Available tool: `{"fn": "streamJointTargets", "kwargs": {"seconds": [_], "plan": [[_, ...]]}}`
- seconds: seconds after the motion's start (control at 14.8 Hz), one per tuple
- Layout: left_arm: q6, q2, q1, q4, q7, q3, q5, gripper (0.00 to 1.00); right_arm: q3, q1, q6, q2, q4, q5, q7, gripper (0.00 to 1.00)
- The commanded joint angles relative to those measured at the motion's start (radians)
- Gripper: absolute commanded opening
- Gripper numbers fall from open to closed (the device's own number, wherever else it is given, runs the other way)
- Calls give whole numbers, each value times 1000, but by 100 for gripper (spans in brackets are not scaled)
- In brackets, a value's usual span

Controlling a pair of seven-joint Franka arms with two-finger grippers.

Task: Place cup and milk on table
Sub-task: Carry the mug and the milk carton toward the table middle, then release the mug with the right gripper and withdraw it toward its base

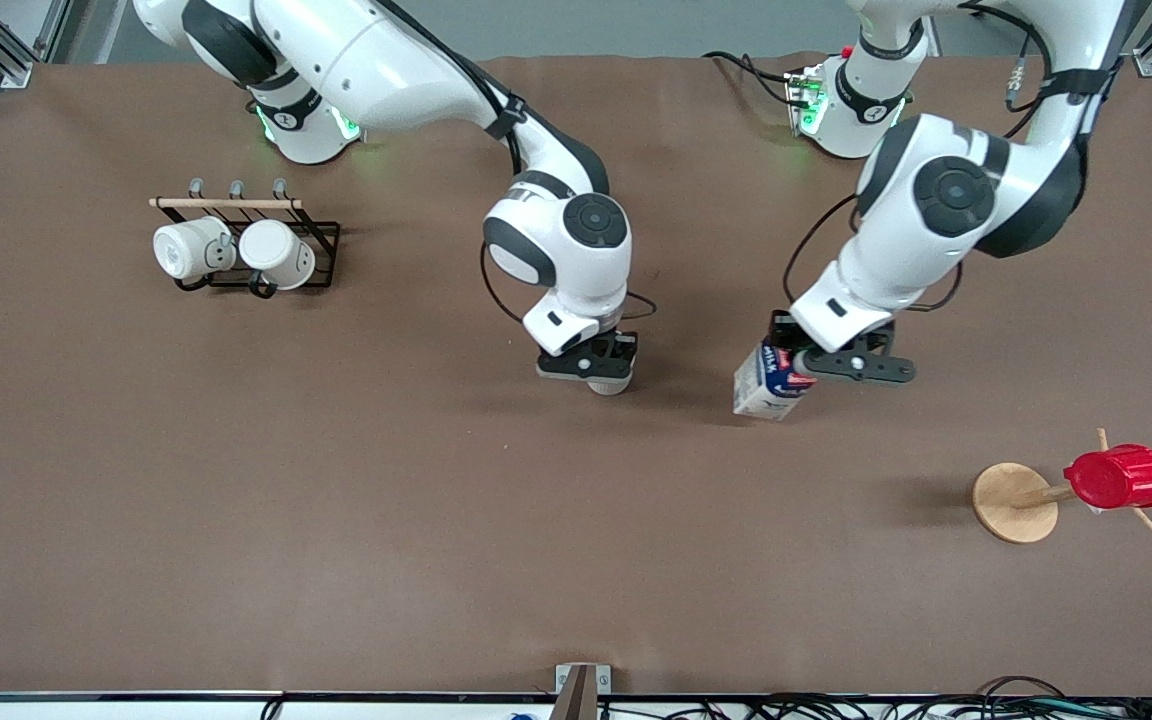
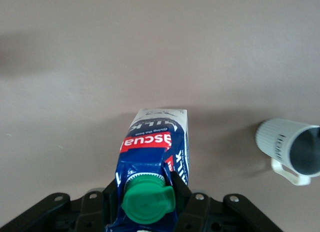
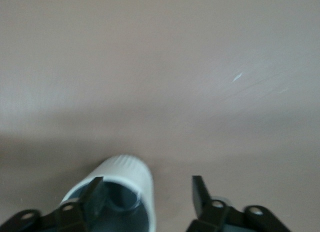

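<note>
Right gripper [image 1: 604, 378] sits low over the middle of the table [image 1: 336, 500], jaws spread wide around the cup [image 3: 117, 189]; one finger is inside the rim, the other well out to the side. The cup looks to be standing upright on the brown top and let go, so I judge that half of the job as good as done, with only the lift-away left. Over to the left gripper [image 2: 147, 212]: it is clamped tight on the top of the milk [image 2: 155, 157], just beside the cup, toward the left arm's end. The carton leans, its base at or just above the surface, I cannot tell which, so it needs setting square and releasing. The cup is cream-white, ribbed, dark inside, loop handle showing. The milk is dark blue and white, red patch, green cap on top
</note>
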Motion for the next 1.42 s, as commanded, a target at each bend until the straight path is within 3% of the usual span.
{"fn": "streamJointTargets", "kwargs": {"seconds": [0.0,0.2,0.34,0.47,0.61,0.81,0.88,1.08,1.28,1.35], "plan": [[-107,76,5,95,-80,-75,24,2,15,-107,-119,-166,-38,-10,7,100],[-146,128,-12,135,-158,-121,36,3,44,-277,-235,-293,-38,13,-66,100],[-146,189,-12,164,-274,-176,140,3,97,-436,-317,-361,-37,60,-207,100],[-148,264,-12,215,-376,-218,230,3,99,-558,-415,-434,-37,120,-356,100],[-149,277,-12,218,-396,-233,248,3,41,-607,-463,-488,-37,136,-456,100],[-149,274,-8,215,-399,-251,246,5,-137,-607,-510,-562,-41,267,-642,100],[-149,274,-4,212,-398,-253,246,5,-171,-607,-527,-582,-49,292,-689,100],[-154,275,-6,207,-385,-255,248,7,-211,-626,-625,-642,-51,298,-832,100],[-151,289,-11,207,-379,-256,254,8,-212,-636,-728,-659,-63,306,-883,100],[-143,290,-12,207,-376,-256,255,8,-215,-641,-733,-666,-90,347,-888,100]]}}
